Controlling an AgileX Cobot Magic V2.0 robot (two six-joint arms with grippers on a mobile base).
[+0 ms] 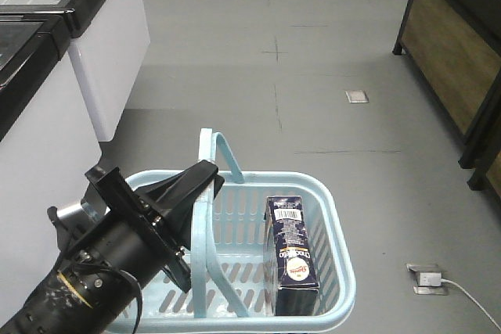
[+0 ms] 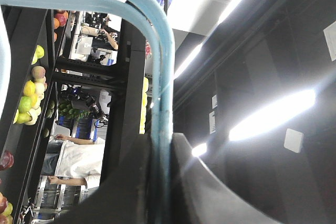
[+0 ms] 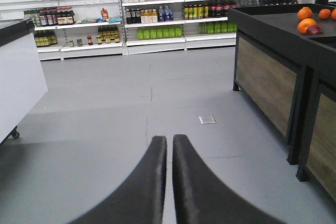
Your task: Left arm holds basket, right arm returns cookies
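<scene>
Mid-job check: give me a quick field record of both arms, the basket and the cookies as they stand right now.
left gripper: closed on both hoop handles of the basket
basket: light blue, carried above the grey floor
cookies: inside the basket, right half, lying down, barcode end towards the far side
right gripper: not in the front view; jaws nearly together, nothing between them, facing the store shelves
contact: right gripper not on the cookies
task state: basket held, cookies not yet taken out
</scene>
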